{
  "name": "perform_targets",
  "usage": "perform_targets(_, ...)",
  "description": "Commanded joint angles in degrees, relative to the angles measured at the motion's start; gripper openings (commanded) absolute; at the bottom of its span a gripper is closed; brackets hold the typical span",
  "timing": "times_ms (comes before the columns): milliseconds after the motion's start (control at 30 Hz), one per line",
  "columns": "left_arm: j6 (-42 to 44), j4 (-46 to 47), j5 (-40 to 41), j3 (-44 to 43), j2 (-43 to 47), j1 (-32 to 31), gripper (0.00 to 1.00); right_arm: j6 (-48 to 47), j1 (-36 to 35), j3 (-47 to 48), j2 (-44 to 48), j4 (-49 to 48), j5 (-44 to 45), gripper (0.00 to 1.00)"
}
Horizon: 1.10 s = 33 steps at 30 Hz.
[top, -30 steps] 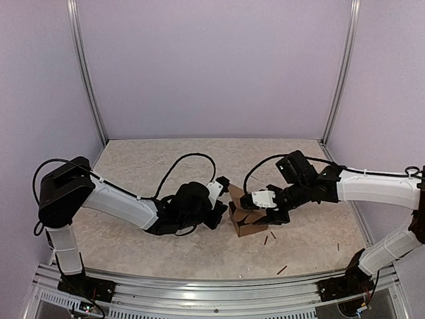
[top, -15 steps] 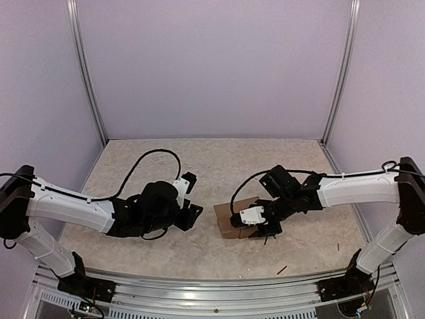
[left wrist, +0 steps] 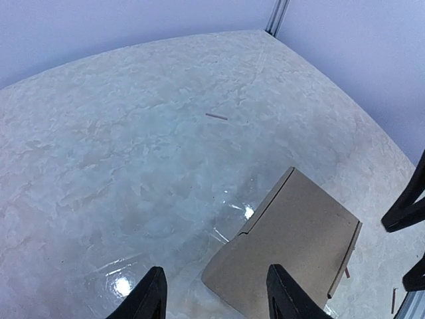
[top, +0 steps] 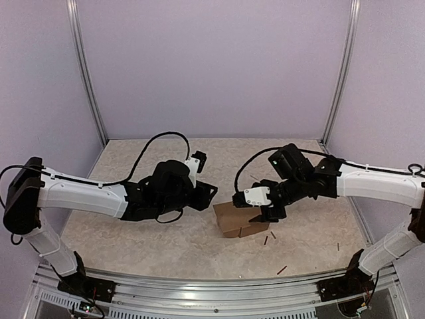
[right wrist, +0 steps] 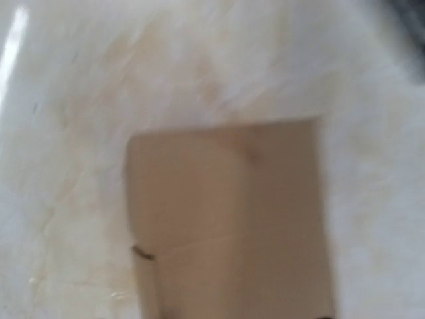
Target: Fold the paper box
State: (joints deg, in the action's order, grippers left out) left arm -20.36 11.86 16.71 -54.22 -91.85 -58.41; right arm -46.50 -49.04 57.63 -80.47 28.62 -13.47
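Top external view: the paper box (top: 234,220) lies on the table (top: 166,249), a little right of the middle and toward the near edge. It is plain brown cardboard, closed into a low rectangular shape, with its broad face up. The left gripper (top: 204,176) sits just left of the box and slightly behind it, apart from the cardboard. The right gripper (top: 260,210) hangs over the right end of the box, well above its top face; it does not touch it. A few small dark sticks (top: 265,240) lie on the table just in front of and to the right of the box.

In the left wrist view the left gripper (left wrist: 216,274) has its two black fingers (left wrist: 151,296) spread wide with nothing between them. The paper box (left wrist: 299,236) lies flat just beyond the fingertips and to the right, one rounded corner pointing toward the gap. Its top is smooth, with a fold line along the left edge. One thin stick (left wrist: 216,117) lies farther off on the table (left wrist: 119,166).

The right wrist view is blurred. It looks straight down on the paper box (right wrist: 226,219), which fills the lower middle against the pale table (right wrist: 86,80). No fingers show here, so I cannot tell whether the right claw is spread or pressed together.
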Motion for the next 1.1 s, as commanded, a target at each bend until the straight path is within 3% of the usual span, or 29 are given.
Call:
perform_targets(0,-5.0,-4.2,0.5,-0.6,-0.7,0.8,0.51,3.9,2.8,0.4,2.8,1.2,-2.0,0.66)
perform_targets(133,-7.9,-5.0,-1.3,1.5,0.4,0.6,0.5,12.3,11.6,1.3,0.0,-3.6,-7.6,0.63)
perform_targets(267,-7.1,-5.3,-0.2,3.5,1.6,0.6,0.5,19.2,19.9,3.9,-6.8,-4.0,-16.5,0.51)
perform_targets(433,-5.3,-7.1,1.2,4.1,2.0,0.7,0.5,19.3,22.8,4.9,-13.5,-2.0,-23.5,0.39)
perform_targets(567,-5.0,-7.9,1.6,3.9,0.8,1.2,0.5,17.0,23.0,5.0,-16.5,-0.1,-26.0,0.2)
perform_targets(1067,-3.7,-9.2,3.3,3.7,0.8,2.3,0.49,17.8,28.0,4.3,-21.5,0.3,-23.3,0.16)
